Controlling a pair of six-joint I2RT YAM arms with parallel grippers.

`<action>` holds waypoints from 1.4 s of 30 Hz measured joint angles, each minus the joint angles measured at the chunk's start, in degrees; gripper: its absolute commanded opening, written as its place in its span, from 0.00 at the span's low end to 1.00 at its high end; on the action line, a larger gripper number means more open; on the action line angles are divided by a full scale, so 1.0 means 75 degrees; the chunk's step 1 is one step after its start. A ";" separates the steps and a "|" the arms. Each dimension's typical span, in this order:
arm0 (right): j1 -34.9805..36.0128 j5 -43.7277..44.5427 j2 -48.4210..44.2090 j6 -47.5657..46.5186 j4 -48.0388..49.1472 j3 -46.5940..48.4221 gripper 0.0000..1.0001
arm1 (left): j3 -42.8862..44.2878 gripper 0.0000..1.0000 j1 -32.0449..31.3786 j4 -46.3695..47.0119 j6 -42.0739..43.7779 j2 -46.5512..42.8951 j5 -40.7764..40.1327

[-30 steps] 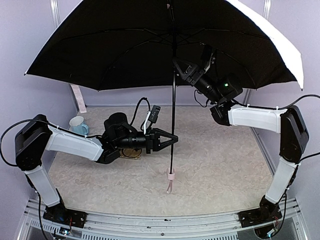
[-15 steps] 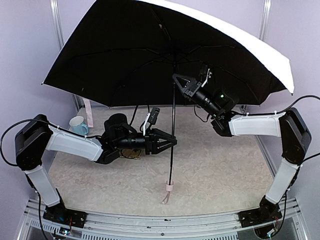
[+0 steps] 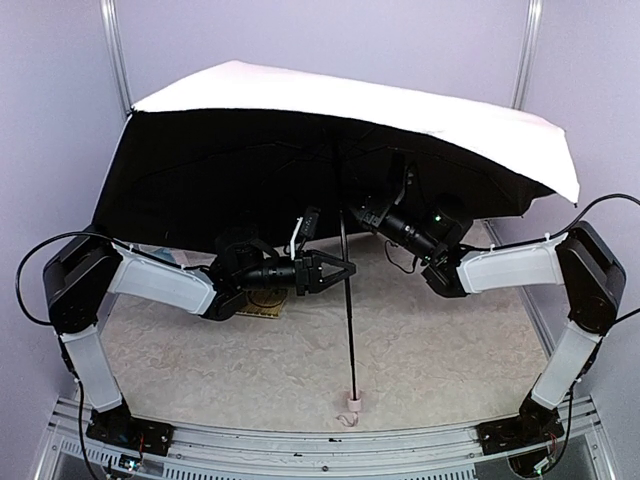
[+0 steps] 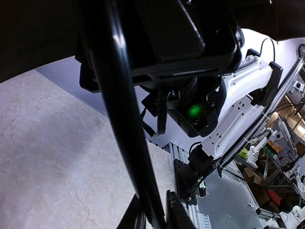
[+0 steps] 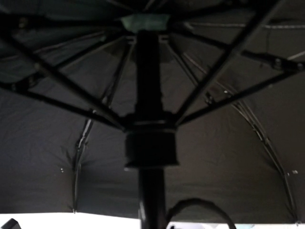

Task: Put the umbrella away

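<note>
The umbrella is open, its canopy (image 3: 350, 100) white on top and black underneath, tilted towards the camera. Its dark shaft (image 3: 347, 310) runs down to the handle (image 3: 352, 404) near the table's front edge, with the thin strap (image 3: 345, 420) below. My left gripper (image 3: 348, 270) is nearly closed, its jaws straddling the shaft mid-height; the left wrist view shows the shaft (image 4: 124, 119) between the fingers (image 4: 177, 214). My right gripper (image 3: 352, 212) grips the upper shaft under the canopy. The right wrist view shows the runner (image 5: 150, 143) and ribs just above; its fingers are hidden.
A small yellow woven mat (image 3: 262, 303) lies under my left forearm. The canopy overhangs the back half of the table and hides what stands there. The metal rail (image 3: 320, 440) runs along the front edge. Purple walls close in left, right and behind.
The umbrella has dropped and tipped forward, so its white top now faces the camera. The handle moved down towards the front edge. My right gripper lowered with the shaft; the left stayed around it.
</note>
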 measured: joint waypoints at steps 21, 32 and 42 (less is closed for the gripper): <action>-0.0052 0.0073 0.0484 0.0825 0.1332 0.0373 0.50 | -0.0035 0.00 -0.0102 0.0565 -0.0831 0.0259 0.0009; -0.0163 -0.0137 0.0778 0.1201 0.1271 0.0787 0.42 | 0.0047 0.00 -0.0245 -0.0248 -0.0073 0.0131 -0.0073; -0.0189 -0.0064 0.0766 0.1096 0.1300 0.0542 0.34 | 0.0210 0.00 -0.0187 -0.0804 -0.0058 0.0073 0.0117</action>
